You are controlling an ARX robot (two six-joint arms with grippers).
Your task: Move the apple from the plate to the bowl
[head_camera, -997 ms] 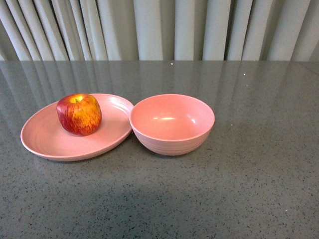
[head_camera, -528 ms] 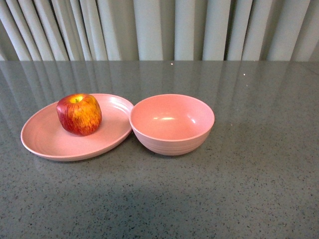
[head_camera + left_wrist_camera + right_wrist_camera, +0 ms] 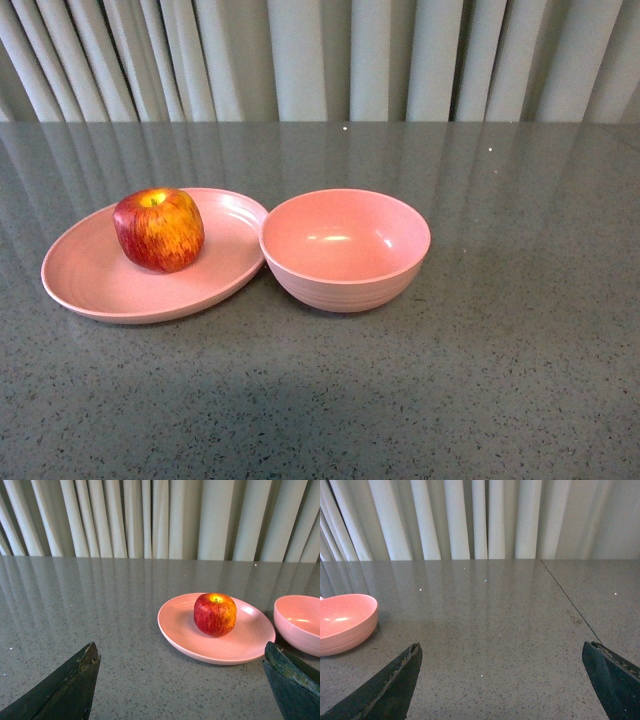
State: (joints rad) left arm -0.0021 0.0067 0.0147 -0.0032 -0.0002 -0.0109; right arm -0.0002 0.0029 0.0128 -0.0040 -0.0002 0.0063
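Nothing has shifted since a second ago: the apple (image 3: 159,230) sits on the plate (image 3: 90,275), with the bowl (image 3: 345,250) just beside it. The left gripper (image 3: 181,651) and right gripper (image 3: 501,650) gape wide, holding nothing.

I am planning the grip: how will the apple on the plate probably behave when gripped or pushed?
The apple looks round and glossy, so it may slip or roll if squeezed off-centre. It seems firm, so it probably will not deform. The plate has only a low rim, so a push could roll it off.
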